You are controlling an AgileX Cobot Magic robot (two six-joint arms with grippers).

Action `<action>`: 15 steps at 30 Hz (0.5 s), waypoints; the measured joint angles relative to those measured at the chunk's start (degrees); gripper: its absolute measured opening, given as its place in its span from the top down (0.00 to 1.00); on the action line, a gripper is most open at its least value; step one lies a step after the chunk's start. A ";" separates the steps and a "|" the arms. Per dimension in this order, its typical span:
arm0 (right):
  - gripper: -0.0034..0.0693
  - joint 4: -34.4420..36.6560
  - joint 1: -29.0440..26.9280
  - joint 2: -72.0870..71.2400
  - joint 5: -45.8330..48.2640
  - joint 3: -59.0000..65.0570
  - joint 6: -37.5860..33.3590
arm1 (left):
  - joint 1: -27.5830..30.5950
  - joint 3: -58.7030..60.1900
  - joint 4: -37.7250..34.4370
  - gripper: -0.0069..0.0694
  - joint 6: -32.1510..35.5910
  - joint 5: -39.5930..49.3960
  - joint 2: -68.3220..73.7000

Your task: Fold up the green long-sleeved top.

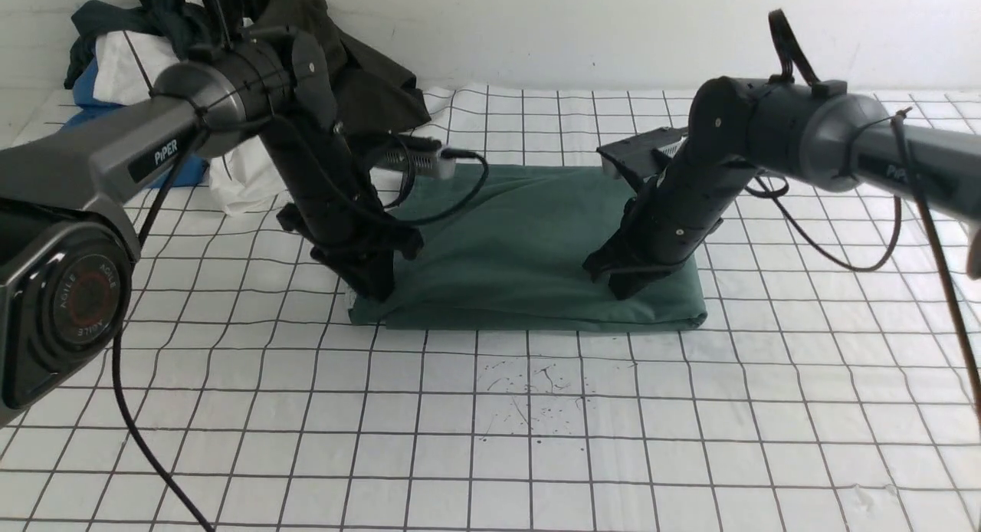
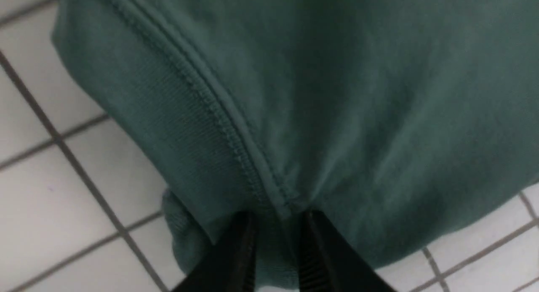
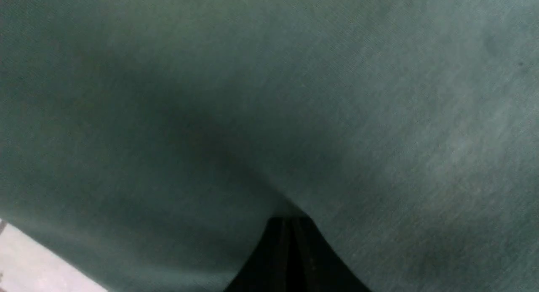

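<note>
Front view shows the green long-sleeved top (image 1: 521, 248) folded into a thick rectangular bundle on the gridded white table cover (image 1: 490, 440), near the middle of the table. Its long axis runs left to right across the robot's front, with the folded near edge facing the robot and the far edge toward the wall.

The left gripper (image 1: 375, 283) presses down at the bundle's near left corner. In the left wrist view its two black fingers (image 2: 238, 258) stand slightly apart, with a ridge of the green fabric and a stitched seam between them; whether they pinch it or have let go cannot be told.

The right gripper (image 1: 632, 283) rests on top of the bundle near its right end. In the right wrist view its fingers (image 3: 276, 258) are pressed together, tips touching the cloth, with no fabric visibly caught between them.

Behind the left arm, a dark garment (image 1: 360, 64) is heaped against the wall, beside white (image 1: 126, 60) and blue cloth (image 1: 176, 172).
</note>
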 joint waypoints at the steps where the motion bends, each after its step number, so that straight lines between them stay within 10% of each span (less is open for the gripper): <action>1: 0.97 0.00 0.00 0.00 0.31 -0.24 0.00 | 0.00 0.40 0.00 0.78 0.04 -0.07 -0.07; 15: 0.97 -12.86 -1.87 -22.19 13.76 -9.97 3.04 | 0.06 -3.24 8.62 0.85 -1.50 0.00 -26.71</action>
